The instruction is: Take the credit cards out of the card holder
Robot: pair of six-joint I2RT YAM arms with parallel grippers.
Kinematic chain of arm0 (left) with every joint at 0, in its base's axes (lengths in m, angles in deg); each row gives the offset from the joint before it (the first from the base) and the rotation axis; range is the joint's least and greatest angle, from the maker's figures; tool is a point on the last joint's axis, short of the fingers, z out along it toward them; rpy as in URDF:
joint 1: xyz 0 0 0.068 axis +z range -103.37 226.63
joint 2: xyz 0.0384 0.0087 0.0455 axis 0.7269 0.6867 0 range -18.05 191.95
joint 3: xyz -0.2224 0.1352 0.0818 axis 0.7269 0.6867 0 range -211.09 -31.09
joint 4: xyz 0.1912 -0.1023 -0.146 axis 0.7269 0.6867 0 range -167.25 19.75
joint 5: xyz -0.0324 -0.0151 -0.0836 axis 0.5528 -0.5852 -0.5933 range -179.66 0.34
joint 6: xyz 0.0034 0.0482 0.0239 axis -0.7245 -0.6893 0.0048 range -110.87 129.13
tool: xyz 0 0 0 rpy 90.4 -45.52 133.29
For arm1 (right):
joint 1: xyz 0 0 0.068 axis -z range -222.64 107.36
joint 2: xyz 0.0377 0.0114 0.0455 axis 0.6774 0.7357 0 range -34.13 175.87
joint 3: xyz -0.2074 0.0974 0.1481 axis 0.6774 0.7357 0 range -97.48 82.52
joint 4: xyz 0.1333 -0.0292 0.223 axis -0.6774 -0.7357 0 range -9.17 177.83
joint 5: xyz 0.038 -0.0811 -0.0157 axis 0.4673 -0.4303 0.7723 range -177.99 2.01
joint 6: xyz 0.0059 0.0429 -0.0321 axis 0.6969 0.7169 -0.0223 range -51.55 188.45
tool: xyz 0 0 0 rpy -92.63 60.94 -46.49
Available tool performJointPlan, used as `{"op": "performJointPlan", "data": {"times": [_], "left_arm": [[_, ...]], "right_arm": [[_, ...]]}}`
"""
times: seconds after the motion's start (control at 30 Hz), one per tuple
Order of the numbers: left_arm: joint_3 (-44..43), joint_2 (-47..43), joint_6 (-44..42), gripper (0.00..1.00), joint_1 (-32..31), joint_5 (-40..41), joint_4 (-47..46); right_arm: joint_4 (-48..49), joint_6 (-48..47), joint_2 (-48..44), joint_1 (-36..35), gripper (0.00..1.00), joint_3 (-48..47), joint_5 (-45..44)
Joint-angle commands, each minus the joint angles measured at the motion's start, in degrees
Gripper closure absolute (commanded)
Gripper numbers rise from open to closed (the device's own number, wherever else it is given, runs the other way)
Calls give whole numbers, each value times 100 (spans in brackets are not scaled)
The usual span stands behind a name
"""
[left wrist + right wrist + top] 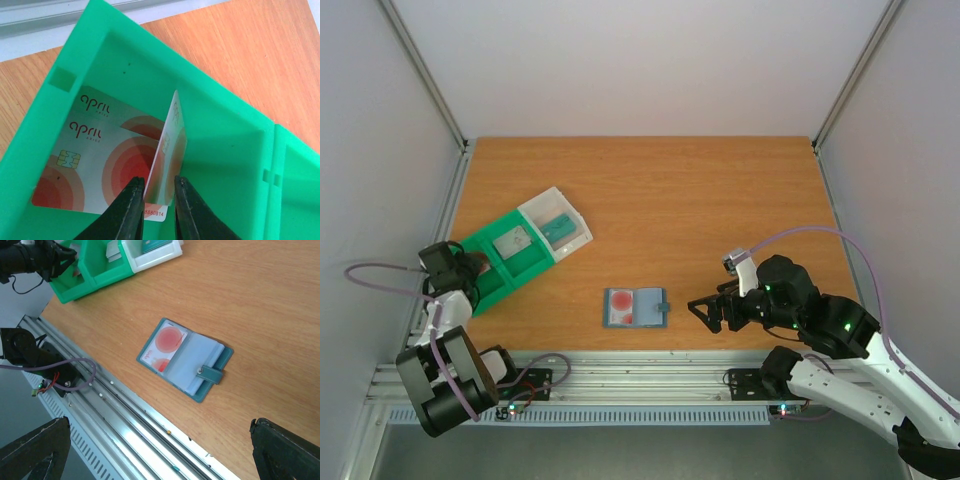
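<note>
left gripper [159,187]: jaws barely apart about upright credit card [170,145], grip uncertain, likely releasing into green tray [220,110], bench left edge | right gripper [703,313]: wide open, empty | card holder [636,307]: open, near edge, another credit card [167,340] inside

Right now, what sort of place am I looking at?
Probably a robot test cell: a wooden table boxed in by white walls, two arms bolted to a metal rail, staged props like a green tray and card holder.

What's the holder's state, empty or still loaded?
Loaded: the holder lies open, and one red-marked card shows in a leaf pocket.
</note>
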State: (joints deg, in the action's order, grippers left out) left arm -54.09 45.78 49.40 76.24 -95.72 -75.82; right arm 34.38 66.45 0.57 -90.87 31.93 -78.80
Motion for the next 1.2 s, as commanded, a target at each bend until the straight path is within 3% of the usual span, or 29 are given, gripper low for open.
{"op": "performJointPlan", "data": {"times": [0.0,0.8,1.17], "left_arm": [[-255,-70,-118,81,10,23,50],[-811,152,-118,51,10,456,555],[-1204,-55,-119,38,10,596,1215]], "right_arm": [[-98,64,-27,-38,1,-105,-65],[-40,-143,386,-38,2,-382,0],[-41,-38,449,-38,2,-458,-3]]}}
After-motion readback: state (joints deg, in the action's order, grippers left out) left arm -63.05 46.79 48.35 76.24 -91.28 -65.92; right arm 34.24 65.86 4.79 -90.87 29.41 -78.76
